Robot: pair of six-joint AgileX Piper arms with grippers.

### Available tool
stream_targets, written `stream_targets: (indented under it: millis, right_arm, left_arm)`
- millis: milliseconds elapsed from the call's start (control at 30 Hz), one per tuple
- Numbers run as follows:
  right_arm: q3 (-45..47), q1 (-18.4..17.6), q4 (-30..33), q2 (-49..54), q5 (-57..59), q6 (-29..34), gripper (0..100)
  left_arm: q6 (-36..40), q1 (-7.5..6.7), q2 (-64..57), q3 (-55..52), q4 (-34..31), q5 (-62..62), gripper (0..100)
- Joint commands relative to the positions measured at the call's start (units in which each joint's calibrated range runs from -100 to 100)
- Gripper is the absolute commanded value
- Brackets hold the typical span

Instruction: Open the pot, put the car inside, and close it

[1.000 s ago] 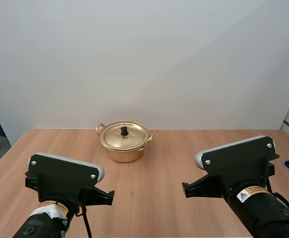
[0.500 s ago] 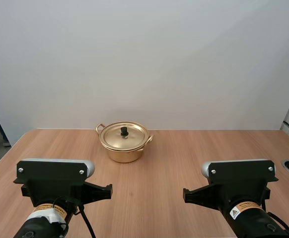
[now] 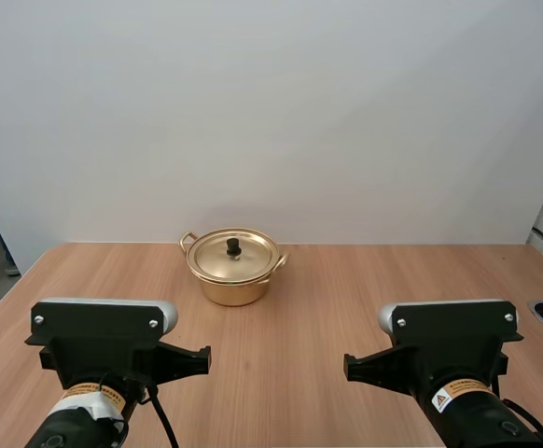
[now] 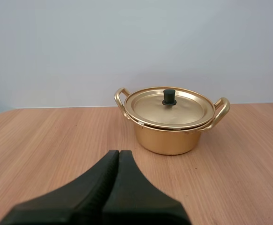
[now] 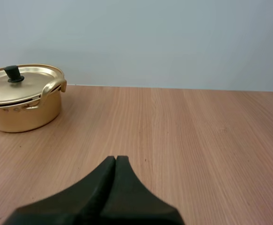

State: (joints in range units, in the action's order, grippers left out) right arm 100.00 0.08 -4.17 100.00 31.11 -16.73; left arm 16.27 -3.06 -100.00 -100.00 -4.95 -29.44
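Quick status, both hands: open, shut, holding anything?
Left hand: closed, holding nothing.
Right hand: closed, holding nothing.

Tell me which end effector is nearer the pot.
The left end effector: the pot stands almost straight ahead of it, while the right end effector has it farther off to its left side.
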Motion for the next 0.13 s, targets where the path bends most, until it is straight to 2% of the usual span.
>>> stream_targets:
  millis: [0,100]
  right_arm:
    - [0.0,-0.01,-0.03,0.0,0.11,0.0,0]
    - [0.0,-0.01,-0.03,0.0,0.11,0.0,0]
  left_arm:
    - [0.02,0.05,0.0,0.0,-0.08,0.16,0]
    - [0.02,0.05,0.0,0.0,-0.08,0.16,0]
